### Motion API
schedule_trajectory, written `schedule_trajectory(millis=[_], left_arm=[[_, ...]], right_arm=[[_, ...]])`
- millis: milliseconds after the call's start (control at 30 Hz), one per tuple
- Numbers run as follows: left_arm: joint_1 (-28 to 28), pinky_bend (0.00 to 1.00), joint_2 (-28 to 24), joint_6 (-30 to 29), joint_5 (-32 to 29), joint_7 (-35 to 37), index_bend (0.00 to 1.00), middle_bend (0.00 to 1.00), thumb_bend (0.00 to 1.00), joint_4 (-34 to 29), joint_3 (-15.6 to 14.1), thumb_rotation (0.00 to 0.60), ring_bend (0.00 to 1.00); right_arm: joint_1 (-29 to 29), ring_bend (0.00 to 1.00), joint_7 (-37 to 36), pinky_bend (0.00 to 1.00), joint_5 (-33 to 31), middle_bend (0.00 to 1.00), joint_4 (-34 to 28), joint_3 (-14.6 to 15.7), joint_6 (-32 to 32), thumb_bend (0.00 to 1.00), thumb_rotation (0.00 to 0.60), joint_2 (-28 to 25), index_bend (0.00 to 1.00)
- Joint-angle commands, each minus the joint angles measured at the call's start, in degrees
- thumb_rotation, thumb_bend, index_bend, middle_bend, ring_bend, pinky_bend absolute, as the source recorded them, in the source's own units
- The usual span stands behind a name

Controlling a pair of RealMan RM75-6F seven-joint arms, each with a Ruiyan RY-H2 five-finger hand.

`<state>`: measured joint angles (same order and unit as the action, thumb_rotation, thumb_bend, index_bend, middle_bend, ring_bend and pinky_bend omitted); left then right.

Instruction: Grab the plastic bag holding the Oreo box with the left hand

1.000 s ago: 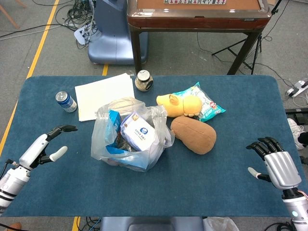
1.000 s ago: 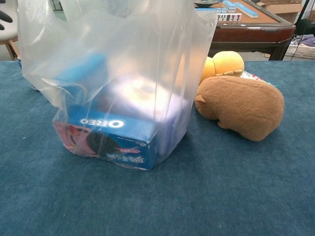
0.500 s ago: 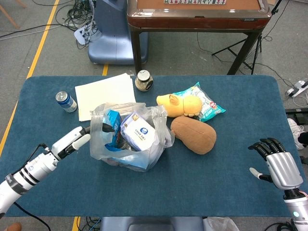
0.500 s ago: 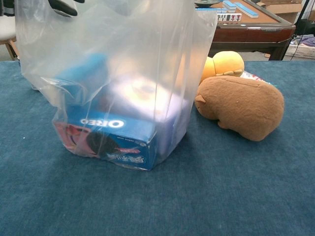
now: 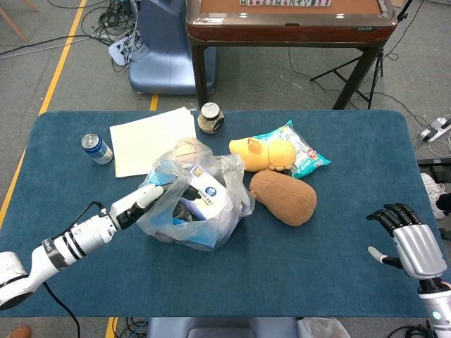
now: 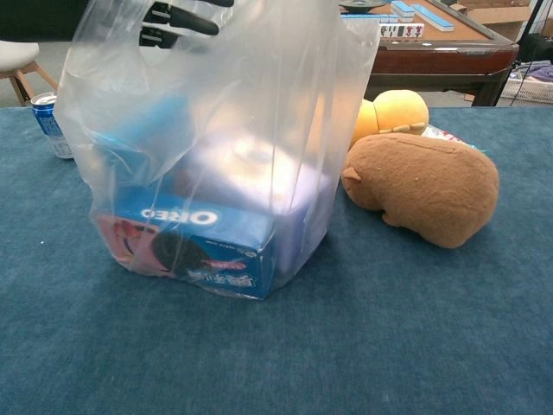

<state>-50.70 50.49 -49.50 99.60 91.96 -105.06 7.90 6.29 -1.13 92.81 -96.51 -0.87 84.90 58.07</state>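
A clear plastic bag (image 5: 220,224) stands mid-table with a blue Oreo box (image 6: 194,240) lying at its bottom and a white-and-blue box (image 5: 206,194) above it. My left hand (image 5: 161,196) has reached the bag's left rim, and its dark fingers (image 5: 187,190) poke over the rim into the opening. In the chest view the fingers (image 6: 177,15) show straight and apart at the top of the bag (image 6: 268,112), seen through the film. I see no plastic pinched between them. My right hand (image 5: 411,243) hovers near the table's right front edge with its fingers spread and nothing in it.
A brown plush (image 5: 283,197) lies right beside the bag, with a yellow plush (image 5: 264,153) and a snack packet (image 5: 304,151) behind it. A jar (image 5: 210,118), a sheet of paper (image 5: 151,139) and a drink can (image 5: 96,148) stand at the back left.
My left arm has swept right from the table's left side to the bag and pushed its fingers into the opening. The bag's left wall has shifted right, uncovering the can in the chest view.
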Motion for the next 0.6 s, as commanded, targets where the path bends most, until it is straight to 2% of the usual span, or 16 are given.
schedule_trajectory(millis=[33,233,600], left_arm=[[-3.4,0.11,1.3,0.4,0.6,8.4,0.22,0.20,0.20,1.9,-0.8,0.027,0.17],[-6.3,0.13,2.8,0.1,-0.3,13.5,0.22,0.20,0.20,3.8,-0.9,0.027,0.17],[-10.2,0.23,5.4,0.7,-2.7,20.1,0.22,0.20,0.20,5.6,-0.7,0.032,0.18]], right_arm=[[-0.1,0.18,-0.3,0.18,-0.1,0.32,0.2,0.0,0.0,0.11,0.600,0.0,0.33],[-0.1,0.18,-0.8,0.18,-0.3,0.32,0.7,0.0,0.0,0.11,0.600,0.1,0.33],[-0.4,0.18,-1.0,0.18,-0.5,0.32,0.6,-0.2,0.2,0.11,0.600,-0.7,0.33]])
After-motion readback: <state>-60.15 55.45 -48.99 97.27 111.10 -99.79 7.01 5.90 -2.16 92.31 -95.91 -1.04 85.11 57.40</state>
